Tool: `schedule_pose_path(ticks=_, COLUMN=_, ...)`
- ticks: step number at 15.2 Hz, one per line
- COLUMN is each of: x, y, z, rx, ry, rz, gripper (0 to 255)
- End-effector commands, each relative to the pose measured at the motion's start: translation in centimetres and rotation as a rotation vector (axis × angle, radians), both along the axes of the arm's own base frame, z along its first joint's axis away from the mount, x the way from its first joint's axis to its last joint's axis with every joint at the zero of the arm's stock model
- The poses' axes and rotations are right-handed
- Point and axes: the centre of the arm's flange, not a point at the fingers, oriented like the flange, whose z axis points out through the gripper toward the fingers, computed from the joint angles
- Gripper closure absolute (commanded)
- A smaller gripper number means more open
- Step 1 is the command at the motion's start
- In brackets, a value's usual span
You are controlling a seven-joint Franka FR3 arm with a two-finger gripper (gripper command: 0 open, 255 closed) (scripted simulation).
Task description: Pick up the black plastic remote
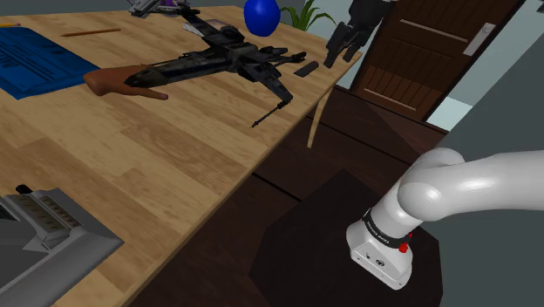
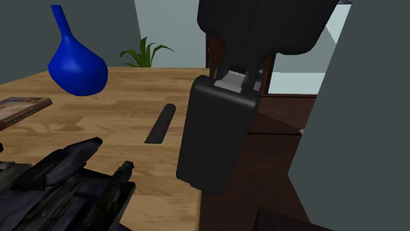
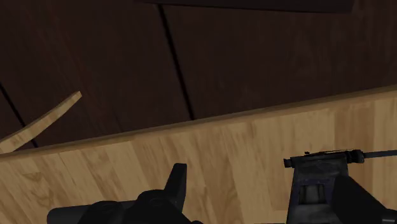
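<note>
Gripper [image 1: 342,52] poised at the table corner; black remote [image 1: 305,68] lies unheld.
Shoulder view: the remote rests flat on the wooden table [image 1: 174,166] in the upper middle of the frame, near the far corner, between the black model spacecraft [image 1: 218,61] and the gripper and apart from both. The gripper sits just right of it over the table edge, in front of a brown door [image 1: 427,52]. A blue vase [image 1: 261,15] stands at top centre. Second exterior view: the remote is left of centre, the gripper to its right, not touching. Whether the gripper is spread or closed cannot be told.
</note>
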Motion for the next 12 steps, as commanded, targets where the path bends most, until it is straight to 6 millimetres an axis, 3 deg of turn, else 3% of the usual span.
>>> schedule_pose_path(ticks=1, x=0.0, y=0.0, z=0.0, rx=0.000, ry=0.000, rz=0.000, gripper=0)
schedule_pose_path(ticks=6, x=6.3, y=-0.8, z=-1.8, rx=-0.001, ry=-0.009, rz=-0.252, gripper=0)
schedule_pose_path(ticks=12, x=13.3, y=-3.8, z=-4.0, rx=-0.001, ry=-0.019, rz=-0.554, gripper=0)
